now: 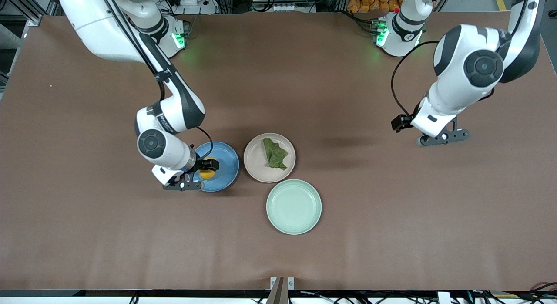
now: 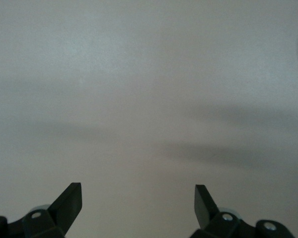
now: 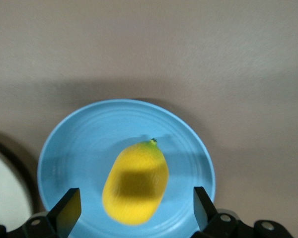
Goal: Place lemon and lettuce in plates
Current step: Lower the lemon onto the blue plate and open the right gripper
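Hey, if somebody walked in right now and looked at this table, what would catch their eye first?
Probably the bright lemon on the blue plate, with the right gripper open right over it. Next, the dark green lettuce lying on the beige plate beside it, and an empty mint-green plate nearer the front camera. The left gripper is open over bare table toward its own end.
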Available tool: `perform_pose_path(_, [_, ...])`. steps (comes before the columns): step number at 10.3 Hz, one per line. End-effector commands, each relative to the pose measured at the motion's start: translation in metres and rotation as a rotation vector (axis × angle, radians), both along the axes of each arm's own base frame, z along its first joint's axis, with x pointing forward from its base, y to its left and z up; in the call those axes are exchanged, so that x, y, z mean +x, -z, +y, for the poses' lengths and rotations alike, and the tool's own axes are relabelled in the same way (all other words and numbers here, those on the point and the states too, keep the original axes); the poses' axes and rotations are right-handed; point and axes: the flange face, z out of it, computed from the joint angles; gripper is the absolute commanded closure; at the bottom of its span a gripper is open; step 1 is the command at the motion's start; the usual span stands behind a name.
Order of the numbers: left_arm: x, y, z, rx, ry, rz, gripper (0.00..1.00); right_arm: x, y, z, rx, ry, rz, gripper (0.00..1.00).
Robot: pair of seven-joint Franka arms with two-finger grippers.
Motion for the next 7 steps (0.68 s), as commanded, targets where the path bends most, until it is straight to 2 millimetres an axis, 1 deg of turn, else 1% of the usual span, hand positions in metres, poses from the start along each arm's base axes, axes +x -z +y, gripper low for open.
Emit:
perform_pose_path(1, [-0.01, -0.03, 0.008, -0.036, 0.002, -0.062, 0.0, 0.021, -0.042, -0.014, -0.013, 0.027, 0.021, 0.0])
perform_pose_path(2, [-0.005, -0.05, 0.008, -0.046, -0.002, -0.102, 0.0, 0.027, -0.061, -0.024, -0.014, 0.031, 0.017, 0.0])
perform_pose_path(3, [0.002, -0.067, 0.009, -0.05, -0.007, -0.138, 0.0, 0.035, -0.077, -0.039, -0.014, 0.021, 0.013, 0.0])
perform_pose_path(5, [0.011, -0.093, 0.008, -0.057, -0.014, -0.19, 0.0, 0.049, -0.115, -0.096, -0.006, 0.046, -0.003, 0.0])
perform_pose_path(7, [0.018, -0.122, 0.008, -0.065, 0.0, -0.24, 0.0, 0.052, -0.142, -0.141, -0.002, 0.055, -0.024, 0.0])
